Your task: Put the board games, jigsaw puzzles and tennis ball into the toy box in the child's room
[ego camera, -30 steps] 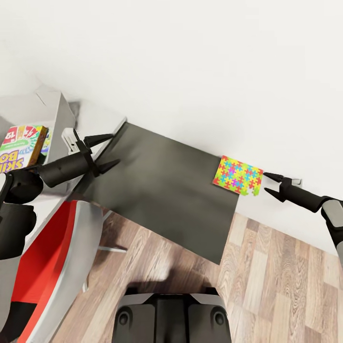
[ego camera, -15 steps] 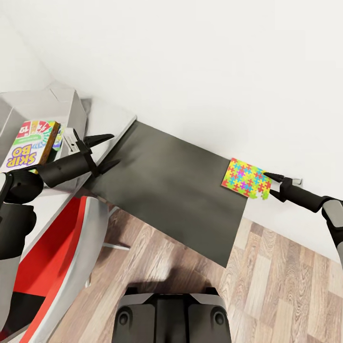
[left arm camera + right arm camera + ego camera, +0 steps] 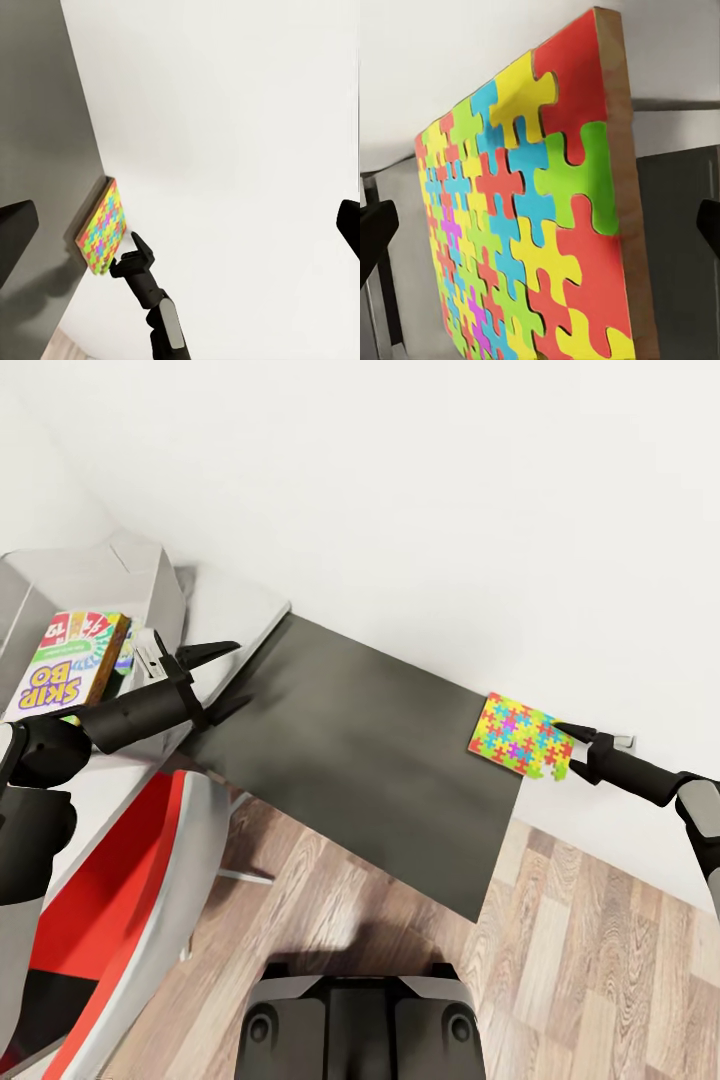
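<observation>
Right gripper (image 3: pixel 570 744) is open around the jigsaw puzzle's edge, over the desk's (image 3: pixel 370 760) far corner. Left gripper (image 3: pixel 222 678) spread wide, empty; Skip-Bo box (image 3: pixel 62 665) just beyond it.

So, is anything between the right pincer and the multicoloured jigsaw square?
Nothing visible: the right pincer sits at the edge of the multicoloured jigsaw square, at the dark grey desk section's far corner.

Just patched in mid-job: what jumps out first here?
The bright jigsaw puzzle at the far right corner of the dark desk, with the right gripper at its edge; the jaws have not closed on it. At far left, a Skip-Bo box lies in the grey toy box, near the open left gripper.
</observation>
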